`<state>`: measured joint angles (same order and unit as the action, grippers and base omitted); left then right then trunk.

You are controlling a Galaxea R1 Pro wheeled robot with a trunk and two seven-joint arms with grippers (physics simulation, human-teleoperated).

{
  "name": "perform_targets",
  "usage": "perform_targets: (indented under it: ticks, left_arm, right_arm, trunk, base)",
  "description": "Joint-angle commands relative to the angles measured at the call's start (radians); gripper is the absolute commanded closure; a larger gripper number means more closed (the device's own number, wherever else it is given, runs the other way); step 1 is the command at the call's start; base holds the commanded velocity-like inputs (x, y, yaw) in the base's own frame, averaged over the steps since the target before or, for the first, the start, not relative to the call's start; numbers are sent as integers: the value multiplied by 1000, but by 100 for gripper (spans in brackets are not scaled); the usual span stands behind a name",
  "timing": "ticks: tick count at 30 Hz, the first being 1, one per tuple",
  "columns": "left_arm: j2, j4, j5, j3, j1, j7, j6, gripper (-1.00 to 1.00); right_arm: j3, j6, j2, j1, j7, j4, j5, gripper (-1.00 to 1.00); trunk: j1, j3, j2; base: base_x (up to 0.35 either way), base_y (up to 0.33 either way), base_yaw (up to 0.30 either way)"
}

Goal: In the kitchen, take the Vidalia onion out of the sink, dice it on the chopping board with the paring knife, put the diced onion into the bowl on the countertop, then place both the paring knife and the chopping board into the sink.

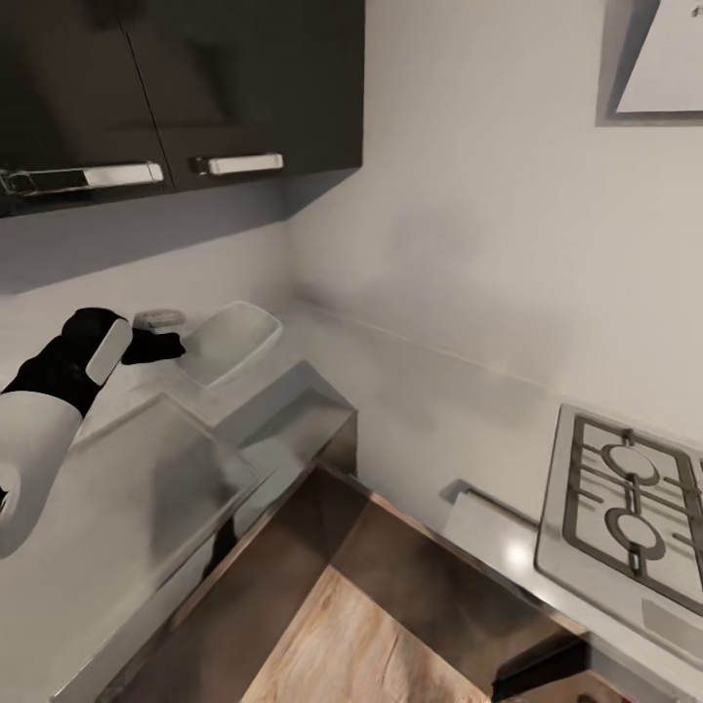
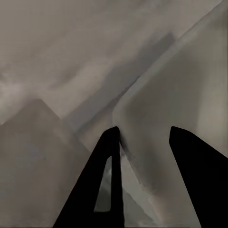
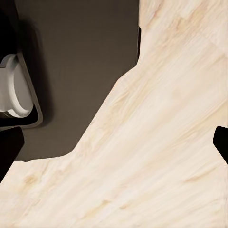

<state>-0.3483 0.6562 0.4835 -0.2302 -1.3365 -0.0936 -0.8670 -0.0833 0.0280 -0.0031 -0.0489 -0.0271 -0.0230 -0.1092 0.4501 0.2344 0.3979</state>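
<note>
Left hand (image 1: 161,346) reaches out over the table (image 1: 146,469), dark fingertips right at the near rim of the white bowl (image 1: 232,340). In the left wrist view the left hand (image 2: 145,135) is partly closed; one finger (image 2: 107,156) sits at the bowl's (image 2: 190,95) rounded corner, the other over its inside. Can't tell if it touches the rim. Bowl is near the wall corner, under the black upper cabinets (image 1: 176,88). A small greyish object (image 1: 158,317) lies just behind the hand, too blurred to name. Right hand: wrist view looks down at the wood-plank floor (image 3: 166,142) with the robot's dark grey base and a white round part at upper left, and dark finger edges at the frame sides, so it looks spread and empty. A stove top (image 1: 625,508) sits on the far counter.

Judgement: hand at the bowl's rim, can't tell if the bowl is grasped. Keep the fingers straddling the rim wall, not pushing the bowl toward the wall; if the bowl is held, keep them closed while carrying.
</note>
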Motion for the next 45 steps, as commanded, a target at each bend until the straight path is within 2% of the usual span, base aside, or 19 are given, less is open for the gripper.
perform_targets:
  ticks: [1, 11, 19, 26, 45]
  left_arm:
    - [-3, 1, 13, -6, -1, -9, -2, 100]
    - [-20, 14, 14, -6, -1, -9, -3, 100]
    - [-21, 16, 15, -6, -1, -9, -4, 100]
    - [-22, 16, 14, -6, -1, -9, -4, 100]
    - [-34, 17, 15, -6, -1, -9, -4, 100]
  right_arm:
    - [-9, 3, 0, 0, -3, -2, -10, -100]
    - [-9, 2, 0, 0, -3, -2, -10, -100]
    - [-9, -1, 1, 0, -3, -2, -10, -100]
    - [-10, -46, 4, 0, -4, -1, -9, -100]
    - [-10, -49, 5, 0, -4, -1, -10, -100]
  trunk:
    - [0, 2, 2]
    - [0, 2, 2]
    - [0, 2, 2]
    - [0, 2, 2]
    - [0, 2, 2]
  base:
    - [-337, 0, 275]
    - [-336, 60, 280]
    - [-330, 134, 282]
    - [-320, 149, 282]
    - [-308, 170, 282]
